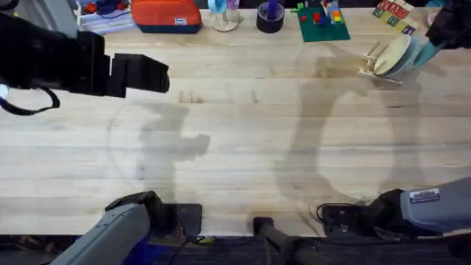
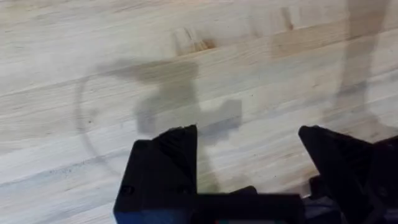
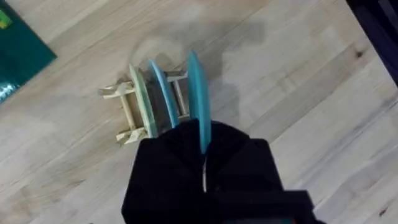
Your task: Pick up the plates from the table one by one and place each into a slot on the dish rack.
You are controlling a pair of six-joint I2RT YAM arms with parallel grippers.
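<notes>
The dish rack (image 1: 375,65) stands at the far right of the table (image 1: 235,147), with a cream plate (image 1: 392,53) and a pale blue plate (image 1: 409,51) upright in its slots. My right gripper (image 1: 444,31) is shut on the rim of a cyan-blue plate (image 1: 426,53), held on edge at the rack's right end. In the right wrist view the cyan plate (image 3: 198,102) stands beside the pale blue plate (image 3: 161,93) and the cream plate (image 3: 142,102) on the rack (image 3: 127,115). My left gripper (image 2: 249,158) hangs open above bare wood at the far left, holding nothing.
Along the far edge sit a green brick baseplate (image 1: 322,23), a dark cup with purple things in it, an orange pouch (image 1: 165,15), a clear glass item (image 1: 224,15) and coloured cards (image 1: 394,15). The table's right edge lies close behind the rack.
</notes>
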